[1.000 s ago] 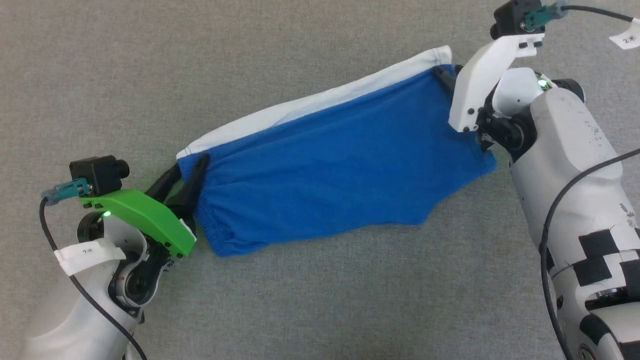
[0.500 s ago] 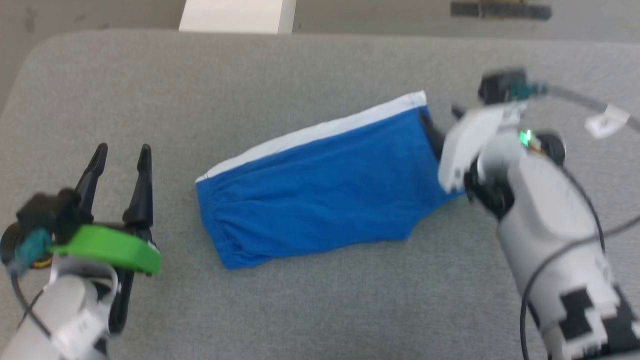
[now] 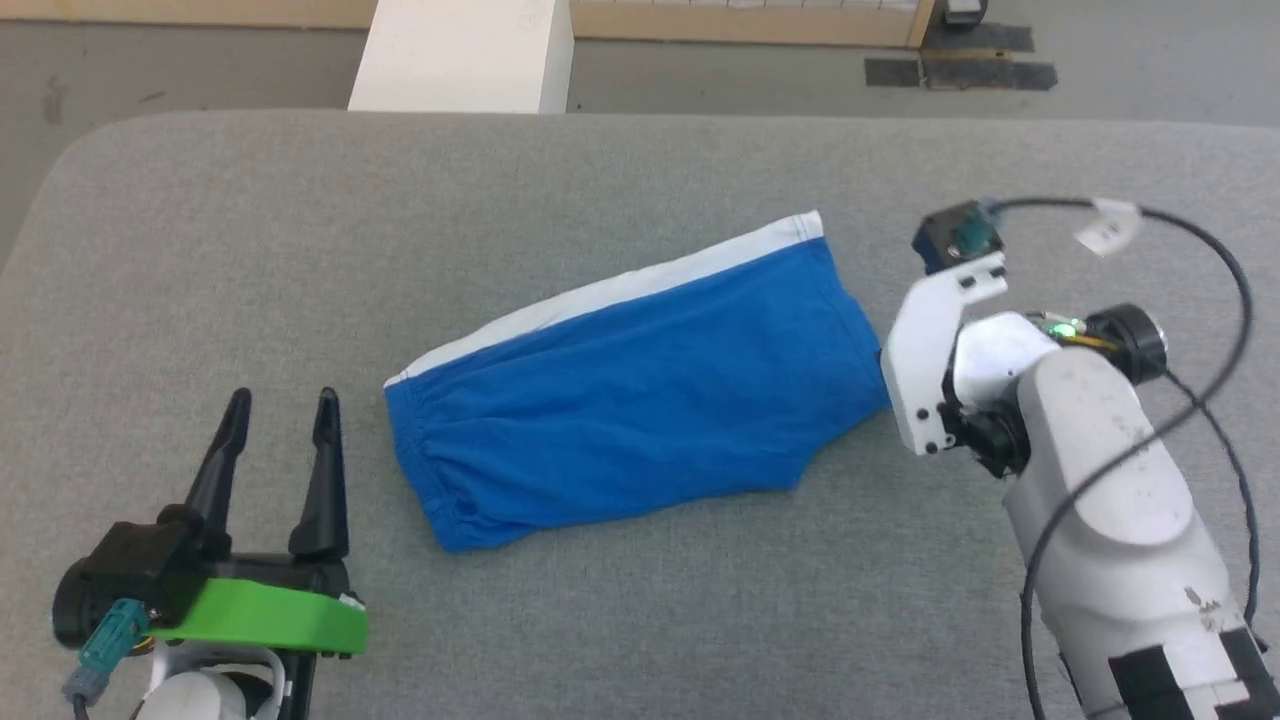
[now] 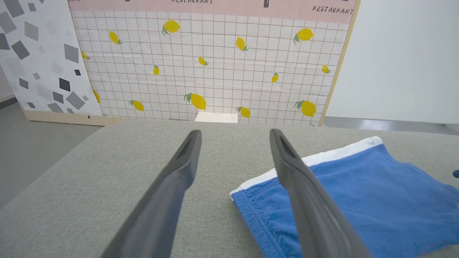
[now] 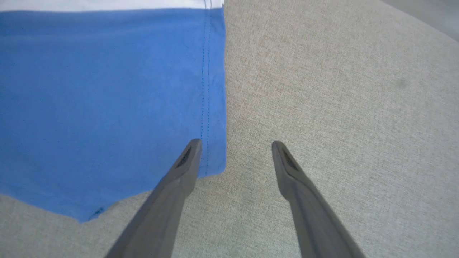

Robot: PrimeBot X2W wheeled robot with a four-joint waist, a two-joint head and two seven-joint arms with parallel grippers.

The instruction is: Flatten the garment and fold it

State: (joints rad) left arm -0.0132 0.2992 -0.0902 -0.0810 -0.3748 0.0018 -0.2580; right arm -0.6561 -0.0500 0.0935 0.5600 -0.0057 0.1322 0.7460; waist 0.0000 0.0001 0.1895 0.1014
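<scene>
The garment (image 3: 630, 390), bright blue shorts with a white stripe along the far edge, lies folded in half on the grey table (image 3: 250, 250). Its waistband end points to the lower left, its leg hem to the upper right. My left gripper (image 3: 282, 405) stands open beside the waistband, off the cloth; the left wrist view shows its fingers (image 4: 172, 190) apart with the garment (image 4: 358, 200) at the right. My right gripper (image 5: 236, 143) hovers open over the hem corner of the garment (image 5: 107, 89), empty. In the head view its white wrist (image 3: 925, 350) hides the fingers.
A white block (image 3: 465, 55) stands on the floor beyond the table's far edge. A wall panel printed with lemons (image 4: 215, 61) rises behind the table. The table's rounded left corner (image 3: 60, 170) is well beyond my left arm. A black cable (image 3: 1200, 260) loops over my right arm.
Both grippers let go of the garment's ends and drew back, their jaws now wide. The head camera has lifted, so the table's far edge and the floor have come into view.
</scene>
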